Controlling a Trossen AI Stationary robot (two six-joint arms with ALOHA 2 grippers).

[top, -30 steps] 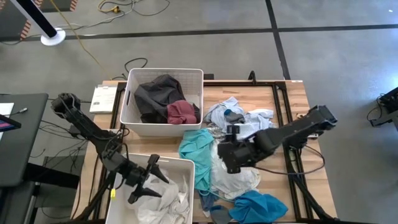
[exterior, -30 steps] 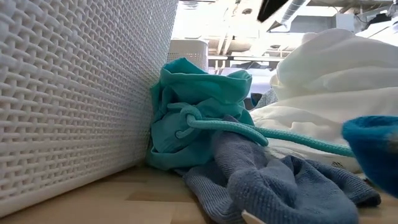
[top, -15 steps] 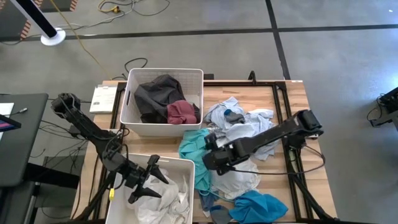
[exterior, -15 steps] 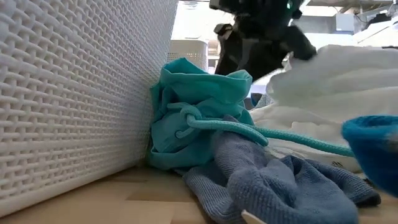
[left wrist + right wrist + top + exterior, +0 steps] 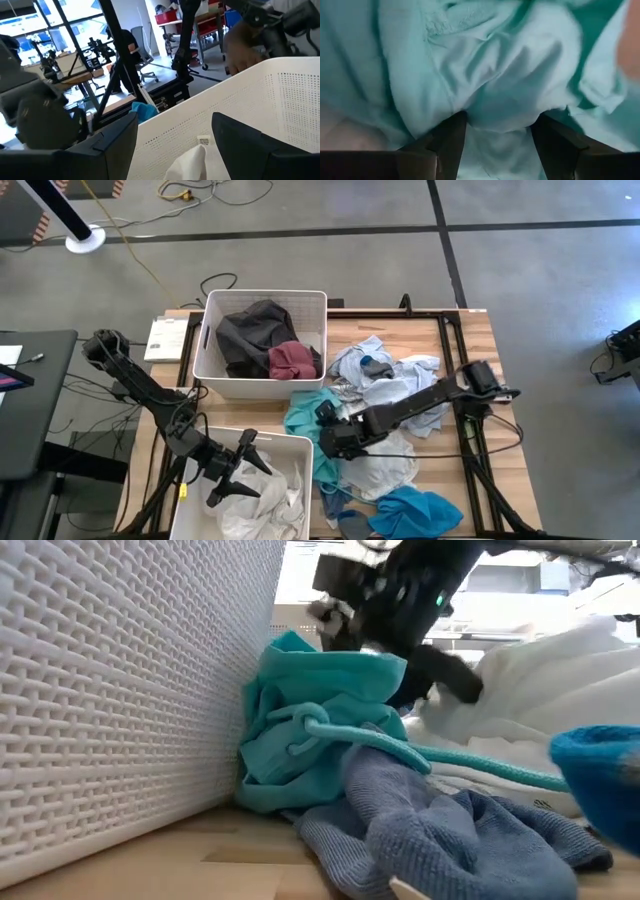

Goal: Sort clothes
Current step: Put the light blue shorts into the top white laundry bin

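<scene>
A heap of clothes lies on the table's middle: a teal garment (image 5: 308, 418) beside the near bin, a white one (image 5: 385, 468), a bright blue one (image 5: 415, 510) and pale ones (image 5: 385, 370) farther back. My right gripper (image 5: 328, 438) is down on the teal garment (image 5: 495, 75), fingers open. My left gripper (image 5: 232, 472) hangs open over the near white bin (image 5: 292, 442), above white cloth (image 5: 192, 160) lying in it, touching nothing. My right gripper comes at the teal garment slanting down from the table's right. Its open fingers (image 5: 445, 140) stand in the cloth, and a bulge of teal fabric (image 5: 500, 107) sits between them. The garment lies on the table, slack; its drawstring (image 5: 400, 750) trails over a grey-blue cloth.
The far white bin (image 5: 212, 370) holds a dark grey garment (image 5: 255, 330) and a maroon one (image 5: 293, 360). A grey-blue cloth (image 5: 430, 830) lies at the near edge by the near bin's wall (image 5: 120, 690). Bare wood shows at the table's right side (image 5: 480, 350).
My right gripper has gone toward the table's left edge and down, from above the white garment onto the teal garment beside the near bin. The teal garment's top has been pressed and shifted a little.
</scene>
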